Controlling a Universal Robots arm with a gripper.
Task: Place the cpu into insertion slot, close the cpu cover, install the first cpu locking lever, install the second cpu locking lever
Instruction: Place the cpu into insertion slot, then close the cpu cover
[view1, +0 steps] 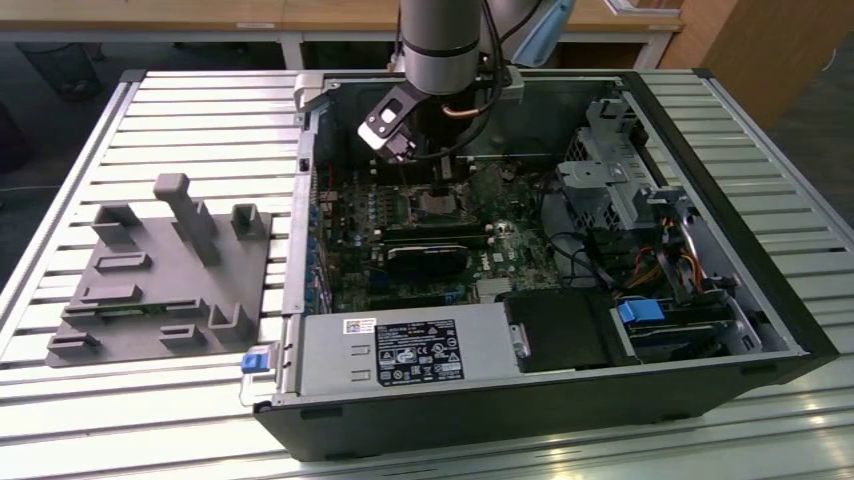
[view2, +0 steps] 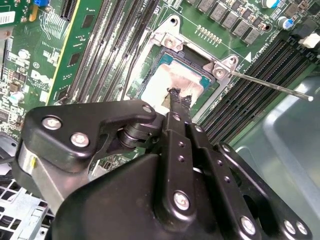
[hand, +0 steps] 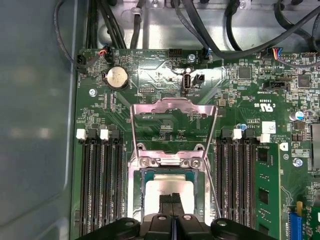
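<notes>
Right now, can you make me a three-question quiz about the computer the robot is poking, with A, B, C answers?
1. Where is the cpu?
A) in a person's hand
B) in the insertion slot
C) inside a cardboard box

2. What colour is the circuit board?
A) green
B) red
C) white

3. How is the cpu cover?
A) shut flat over the cpu
B) bent in half
C) flipped up, open

Answers:
1 B: the cpu lies inside the slot's silver frame, under the tip of the gripper.
2 A: green shows all round the slot.
3 C: the cover stands tipped back, leaving the cpu bare.
</notes>
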